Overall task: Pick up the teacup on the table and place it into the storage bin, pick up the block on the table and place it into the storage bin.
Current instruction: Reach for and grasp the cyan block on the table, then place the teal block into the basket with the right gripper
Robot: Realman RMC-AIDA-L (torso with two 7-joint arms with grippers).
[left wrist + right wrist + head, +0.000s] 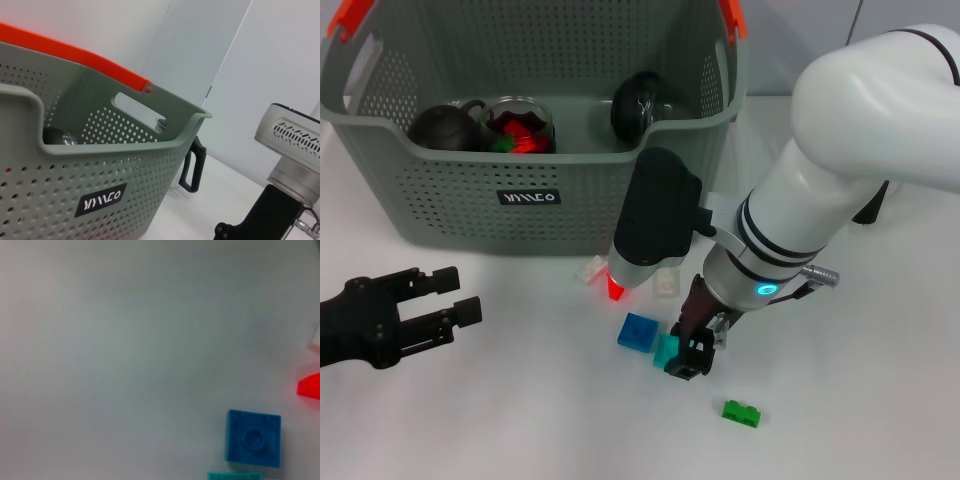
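Observation:
The grey perforated storage bin [450,200] stands at the back left and also fills the left wrist view [100,165]. Several blocks lie on the table in front of it: red [616,288], blue [638,332], teal [665,348] and green [742,412]. My right gripper [686,352] is down at the table, right against the teal block. The right wrist view shows the blue block [252,437] and the teal block's edge [235,475]. No teacup shows on the table; a dark rounded vessel [638,105] lies inside the bin. My left gripper [455,295] hovers open at the front left, holding nothing.
Inside the bin there is also a dark teapot [445,125] and a glass vessel with red contents [518,125]. Two pale blocks [590,270] [667,283] lie near the bin's front wall. The right arm's bulky wrist [650,220] hangs over the red block.

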